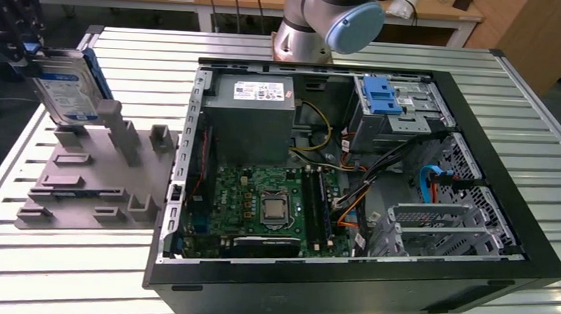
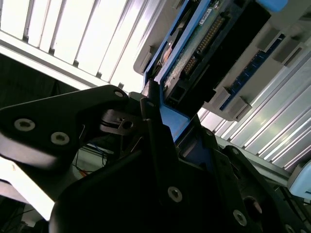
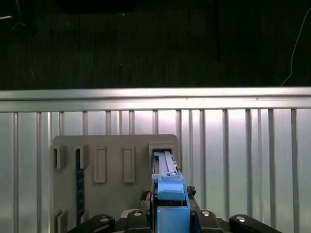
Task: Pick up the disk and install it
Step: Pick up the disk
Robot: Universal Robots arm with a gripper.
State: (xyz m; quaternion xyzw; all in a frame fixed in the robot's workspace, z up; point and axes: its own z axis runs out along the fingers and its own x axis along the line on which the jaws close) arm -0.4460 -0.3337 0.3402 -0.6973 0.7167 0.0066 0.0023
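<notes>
While the gripper [image 1: 27, 46] is clamped on the disk [image 1: 67, 91], the pick-up part of the task looks almost done. In the exterior view the disk stands upright on its edge at the far end of the grey holder [image 1: 90, 184], on the exterior view's left. Its lower end is very near the holder's slot, and it cannot be told whether it is fully out of it. The first wrist view looks down along the blue rail [image 3: 167, 187] to that slot. The installing is not yet done: the open computer case [image 1: 533, 232] lies well apart, and its drive cage [image 1: 410, 116] holds no disk from this grip.
</notes>
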